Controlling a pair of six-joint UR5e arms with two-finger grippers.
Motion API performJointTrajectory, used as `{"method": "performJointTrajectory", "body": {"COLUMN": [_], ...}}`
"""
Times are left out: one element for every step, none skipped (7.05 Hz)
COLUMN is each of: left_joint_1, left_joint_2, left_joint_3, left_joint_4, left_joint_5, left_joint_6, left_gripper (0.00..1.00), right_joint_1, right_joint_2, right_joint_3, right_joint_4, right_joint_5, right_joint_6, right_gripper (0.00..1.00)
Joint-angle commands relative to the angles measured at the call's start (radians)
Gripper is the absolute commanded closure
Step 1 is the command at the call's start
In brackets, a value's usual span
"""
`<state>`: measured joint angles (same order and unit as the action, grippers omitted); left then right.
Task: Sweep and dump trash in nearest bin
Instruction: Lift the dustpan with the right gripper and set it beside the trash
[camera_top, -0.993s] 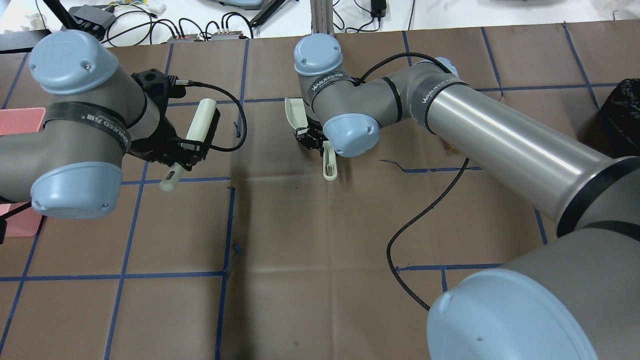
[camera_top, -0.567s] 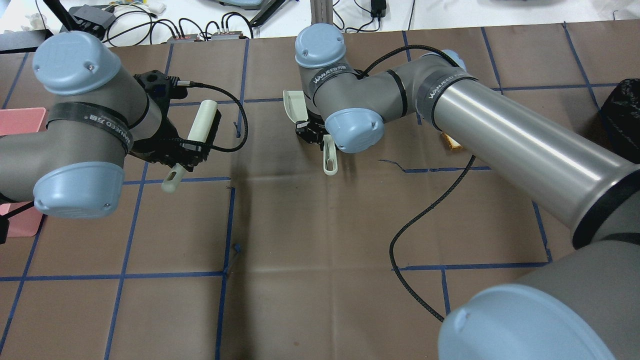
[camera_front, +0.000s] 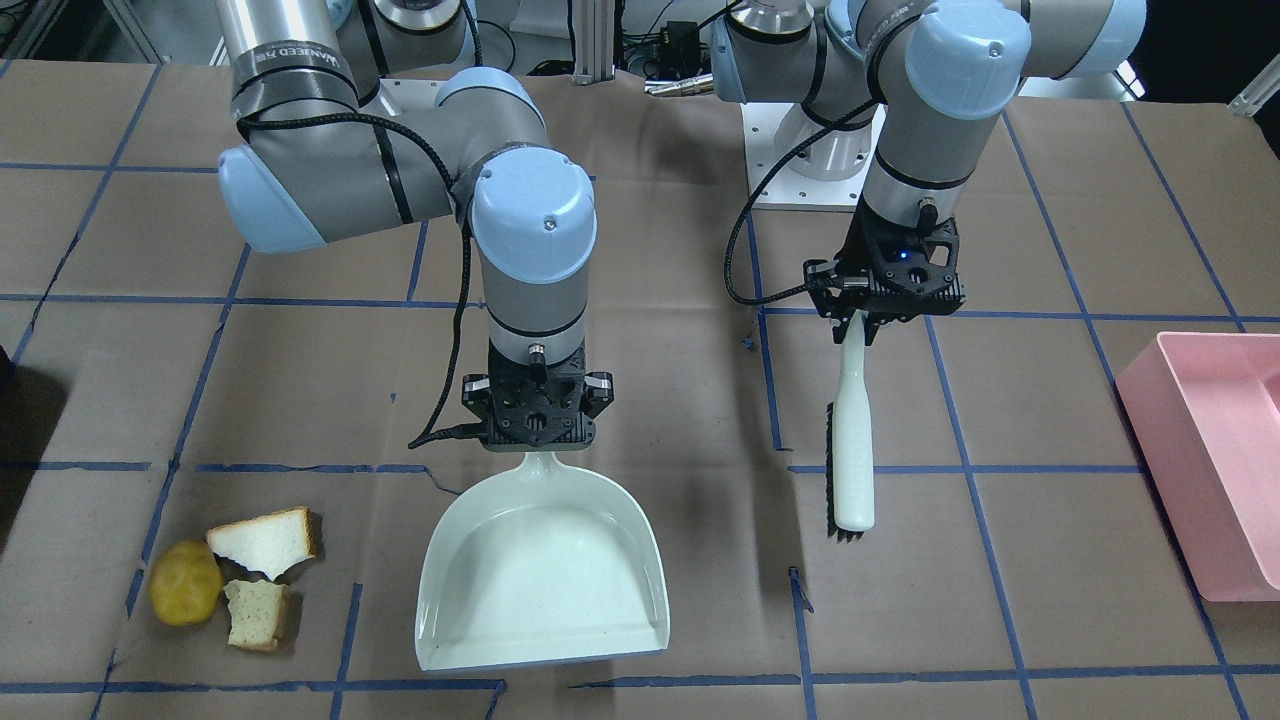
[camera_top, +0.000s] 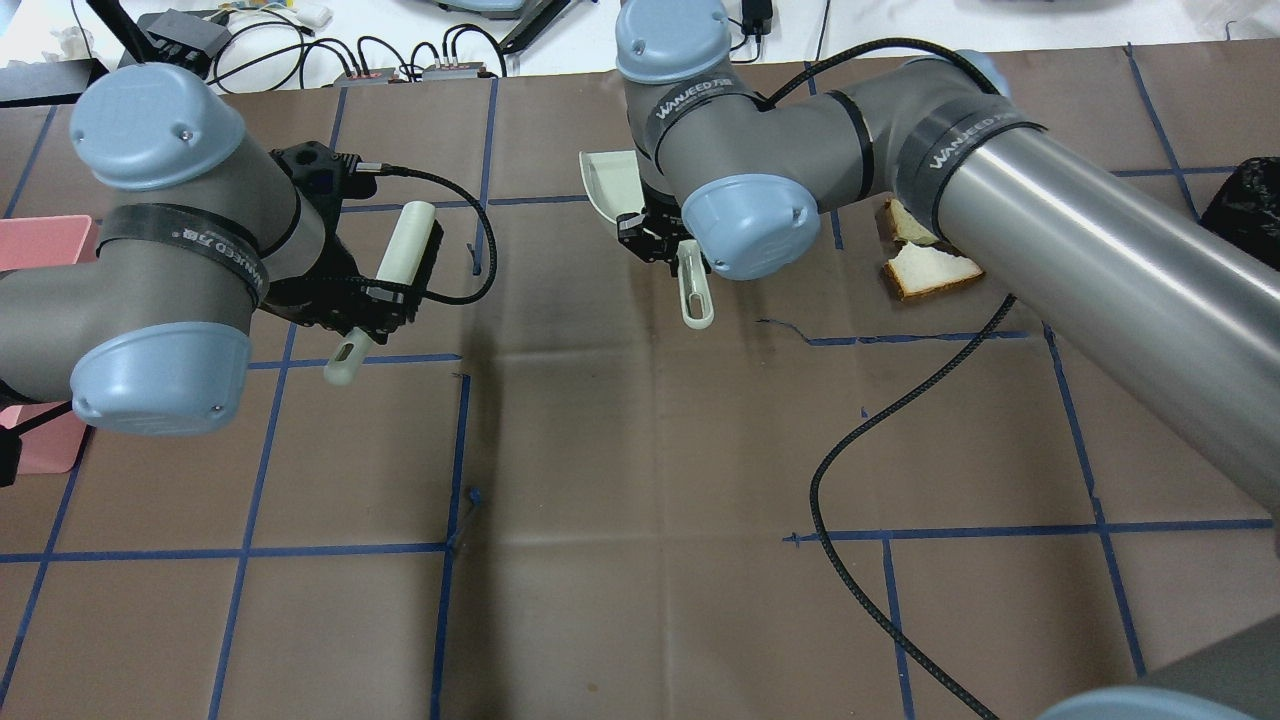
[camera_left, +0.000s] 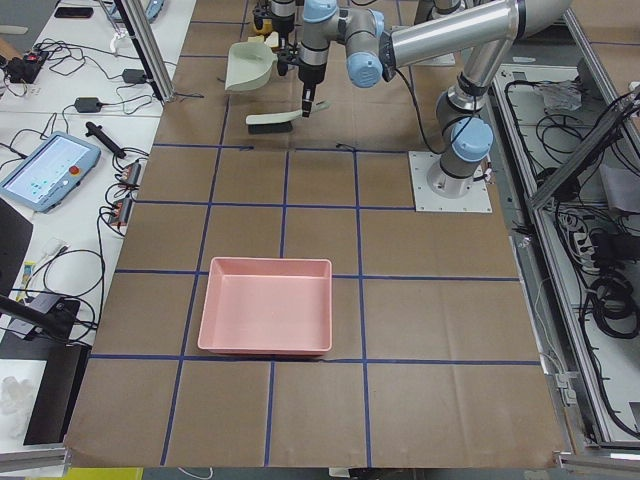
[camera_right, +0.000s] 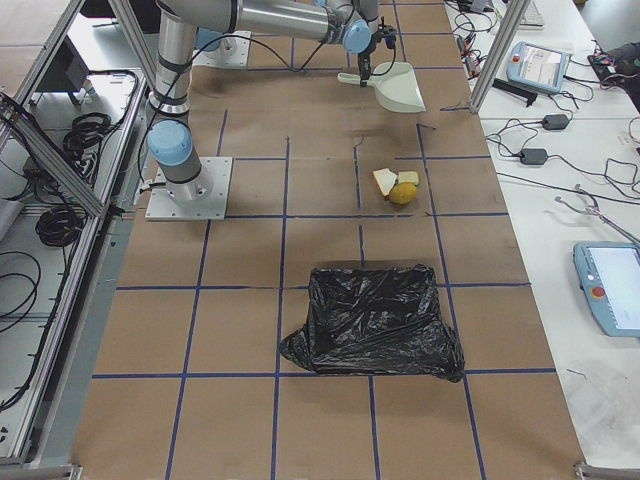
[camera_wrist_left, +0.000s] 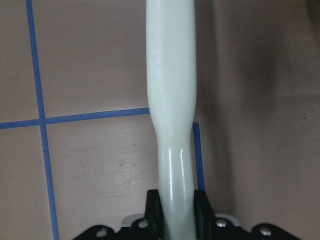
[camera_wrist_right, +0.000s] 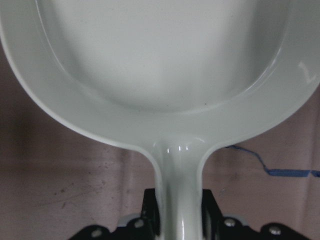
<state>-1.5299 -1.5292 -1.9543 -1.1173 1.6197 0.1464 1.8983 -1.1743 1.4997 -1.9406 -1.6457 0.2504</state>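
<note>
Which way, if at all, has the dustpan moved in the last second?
Yes: the dustpan has shifted right in the overhead view, its handle nearer the loose tape strip.

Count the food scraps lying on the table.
3, clustered beside the dustpan: a yellow potato-like ball, a white bread slice, and a smaller speckled bread chunk. None seems hidden.

Glossy smooth plastic dustpan (camera_front: 545, 575) and brush (camera_front: 853, 440) — matt brown paper table (camera_front: 1000, 620) cover
</note>
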Motion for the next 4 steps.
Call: {"method": "performJointTrajectory", "body": {"left_joint_1": [-0.001,-0.001,-0.001,-0.001], "left_joint_2": [-0.003,-0.005,-0.005,-0.005], "left_joint_3": [0.002,0.002,0.002,0.002], "left_joint_4": [0.001,0.002,0.002,0.002], "left_joint_5": [0.002,0.002,0.002,0.002], "left_joint_6": [0.004,0.005,0.005,0.005], "left_gripper": [1.00,1.00,1.00,0.99], "right_joint_1": [-0.109,-0.184,-0.258,-0.347], "right_joint_2": [-0.083,-0.123,-0.155,-0.185], "right_joint_3": [0.005,0.007,0.008,0.008], "right_joint_4": [0.101,0.144,0.196,0.234], "right_joint_5": [-0.005,-0.002,-0.005,-0.005], "right_joint_6": [-0.194,-0.314,-0.459,-0.614], "right_gripper": [0.99,1.00,1.00,1.00]}}
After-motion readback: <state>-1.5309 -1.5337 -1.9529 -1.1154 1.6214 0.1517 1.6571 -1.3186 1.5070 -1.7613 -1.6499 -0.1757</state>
